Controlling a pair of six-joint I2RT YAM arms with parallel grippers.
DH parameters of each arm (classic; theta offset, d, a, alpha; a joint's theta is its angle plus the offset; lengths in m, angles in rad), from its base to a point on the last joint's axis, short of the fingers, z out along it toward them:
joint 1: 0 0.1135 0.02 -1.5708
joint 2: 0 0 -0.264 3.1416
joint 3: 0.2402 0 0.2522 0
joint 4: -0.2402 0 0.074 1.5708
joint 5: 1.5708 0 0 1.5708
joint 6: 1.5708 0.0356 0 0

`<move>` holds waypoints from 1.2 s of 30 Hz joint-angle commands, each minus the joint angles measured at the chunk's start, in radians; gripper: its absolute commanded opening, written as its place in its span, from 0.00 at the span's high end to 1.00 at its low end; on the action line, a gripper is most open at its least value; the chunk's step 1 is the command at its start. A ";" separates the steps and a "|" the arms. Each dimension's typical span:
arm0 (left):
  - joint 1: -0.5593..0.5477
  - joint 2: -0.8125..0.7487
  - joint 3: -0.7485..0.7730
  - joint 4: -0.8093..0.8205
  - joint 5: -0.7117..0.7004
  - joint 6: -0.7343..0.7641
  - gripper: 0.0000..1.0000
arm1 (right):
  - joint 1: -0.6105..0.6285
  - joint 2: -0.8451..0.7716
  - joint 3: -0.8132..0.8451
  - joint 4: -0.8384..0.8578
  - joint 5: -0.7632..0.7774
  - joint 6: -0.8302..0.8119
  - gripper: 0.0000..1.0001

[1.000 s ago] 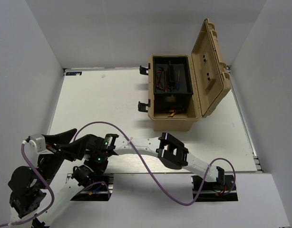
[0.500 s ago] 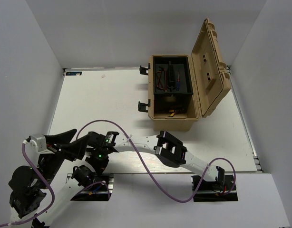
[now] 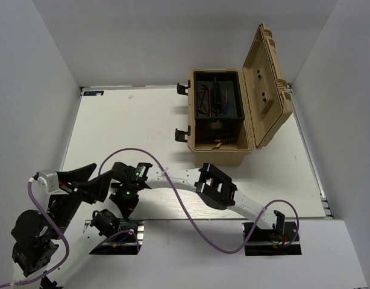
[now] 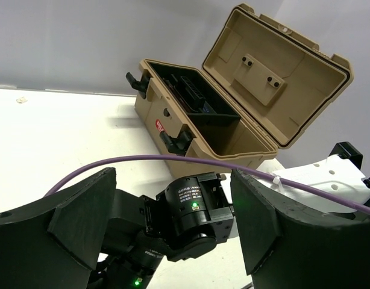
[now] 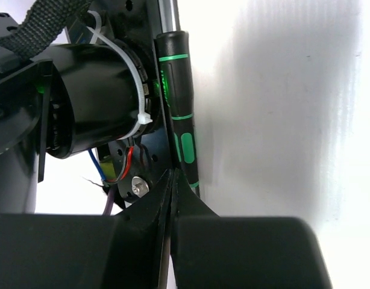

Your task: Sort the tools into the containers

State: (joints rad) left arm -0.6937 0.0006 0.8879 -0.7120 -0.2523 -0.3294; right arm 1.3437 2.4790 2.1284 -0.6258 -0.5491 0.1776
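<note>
Right arm reaches across the table [image 3: 125,126] to the near left corner. The right gripper [image 5: 173,180] is pressed shut, its tips meeting just beside the lower end of a green-handled screwdriver [image 5: 180,108]. The screwdriver lies on the white surface, tight against a black round housing [image 5: 94,96] that looks like part of the left arm, an awkward nook that likely explains the long cross-reach and steep approach. Hard to call: the handle seems to run past the right side of the tips, not between them, so I cannot tell whether anything is pinched; judged a miss or a nudge rather than a grip. Left gripper [image 4: 173,177] stands wide with nothing in it, held high near the arm bases and looking toward the toolbox [image 3: 221,153]. It is probably parked so the right arm has room, though its own body crowds the spot. The toolbox sits well apart at the far right with its lid [image 3: 266,84] thrown back. Other tools [image 3: 212,99] already lie in its dark upper tray: reddish and blue handles, too small to sort out by kind. Something small and orange in the lower compartment can't be identified. The screwdriver's shaft is cut off at the top of the wrist view and its tip is not seen. A purple cable [image 4: 173,159] loops across the view, and from overhead the arms hide the screwdriver entirely.
</note>
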 commanded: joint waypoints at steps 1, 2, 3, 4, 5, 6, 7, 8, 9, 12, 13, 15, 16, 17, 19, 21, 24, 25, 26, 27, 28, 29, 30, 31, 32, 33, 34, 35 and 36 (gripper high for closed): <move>0.002 -0.060 0.022 -0.023 -0.013 0.012 0.13 | 0.008 0.020 -0.001 0.020 -0.037 0.014 1.00; 0.002 -0.060 0.022 -0.023 -0.013 0.012 0.13 | 0.008 0.020 -0.001 0.020 -0.035 0.016 1.00; 0.002 -0.060 0.022 -0.023 -0.013 0.012 0.13 | 0.008 0.020 -0.004 0.023 -0.038 0.016 1.00; 0.002 -0.060 0.022 -0.023 -0.013 0.012 0.13 | 0.008 0.020 -0.007 0.023 -0.038 0.016 1.00; 0.002 -0.060 0.022 -0.023 -0.013 0.012 0.13 | 0.008 0.020 -0.007 0.023 -0.038 0.016 1.00; 0.002 -0.060 0.022 -0.023 -0.013 0.012 0.13 | 0.011 0.020 -0.007 0.023 -0.038 0.017 1.00; 0.002 -0.060 0.022 -0.023 -0.013 0.012 0.13 | 0.008 0.023 -0.012 0.026 -0.041 0.017 1.00; 0.002 -0.060 0.022 -0.023 -0.013 0.012 0.13 | 0.009 0.021 -0.009 0.023 -0.040 0.017 1.00; 0.002 -0.060 0.022 -0.023 -0.013 0.012 0.13 | 0.011 0.026 -0.007 0.026 -0.040 0.017 1.00; 0.002 -0.060 0.022 -0.023 -0.013 0.012 0.13 | 0.017 0.032 -0.007 0.026 -0.037 0.019 1.00; 0.002 -0.060 0.022 -0.023 -0.013 0.012 0.12 | 0.014 0.035 -0.007 0.026 -0.038 0.020 1.00; 0.002 -0.060 0.022 -0.032 -0.013 0.012 0.12 | 0.011 0.038 -0.001 0.025 -0.037 0.022 1.00; 0.002 -0.060 0.022 -0.032 -0.022 0.012 0.12 | 0.012 0.041 -0.004 0.026 -0.037 0.019 1.00; 0.002 -0.070 0.022 -0.032 -0.022 0.012 0.12 | 0.014 0.038 -0.004 0.026 -0.037 0.023 1.00; 0.002 -0.070 0.022 -0.032 -0.022 0.012 0.12 | 0.014 0.040 -0.004 0.028 -0.032 0.022 1.00; 0.002 -0.070 0.022 -0.032 -0.022 0.012 0.12 | 0.012 0.041 -0.004 0.023 -0.023 0.020 1.00; 0.002 -0.070 0.022 -0.032 -0.022 0.012 0.12 | 0.012 0.044 -0.001 0.021 -0.009 0.013 1.00; 0.002 -0.070 0.022 -0.041 -0.022 0.012 0.12 | 0.014 0.044 0.001 0.017 0.009 0.008 1.00; 0.002 -0.070 0.022 -0.041 -0.022 0.012 0.12 | 0.015 0.044 0.001 0.014 0.014 0.008 1.00; 0.002 -0.070 0.022 -0.041 -0.022 0.012 0.12 | 0.015 0.044 0.002 0.000 0.021 0.005 1.00; 0.002 -0.070 0.022 -0.041 -0.022 0.012 0.12 | 0.017 0.041 0.001 0.011 0.031 0.005 1.00; 0.002 -0.070 0.022 -0.041 -0.022 0.012 0.12 | 0.015 0.041 0.002 0.008 0.040 -0.001 1.00; 0.002 -0.070 0.022 -0.041 -0.022 0.012 0.12 | 0.018 0.044 0.002 0.005 0.064 -0.003 1.00; 0.002 -0.070 0.022 -0.041 -0.022 0.012 0.12 | 0.020 0.043 -0.001 0.003 0.074 0.000 1.00; 0.002 -0.070 0.022 -0.041 -0.022 0.012 0.12 | 0.025 0.041 0.004 -0.002 0.084 -0.004 1.00; 0.002 -0.070 0.022 -0.041 -0.022 0.012 0.12 | 0.025 0.044 0.004 -0.005 0.107 -0.004 1.00; 0.002 -0.070 0.022 -0.041 -0.022 0.012 0.12 | 0.023 0.046 0.004 -0.008 0.110 -0.001 1.00; 0.002 -0.070 0.022 -0.052 -0.031 0.012 0.12 | 0.026 0.044 0.004 -0.005 0.118 -0.004 1.00; 0.002 -0.070 0.031 -0.052 -0.031 0.012 0.12 | 0.025 0.043 0.005 -0.008 0.127 -0.004 1.00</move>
State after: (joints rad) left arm -0.6937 0.0006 0.8883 -0.7425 -0.2729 -0.3294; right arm 1.3617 2.5088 2.1304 -0.6205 -0.5430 0.1955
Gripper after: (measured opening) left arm 0.875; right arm 0.004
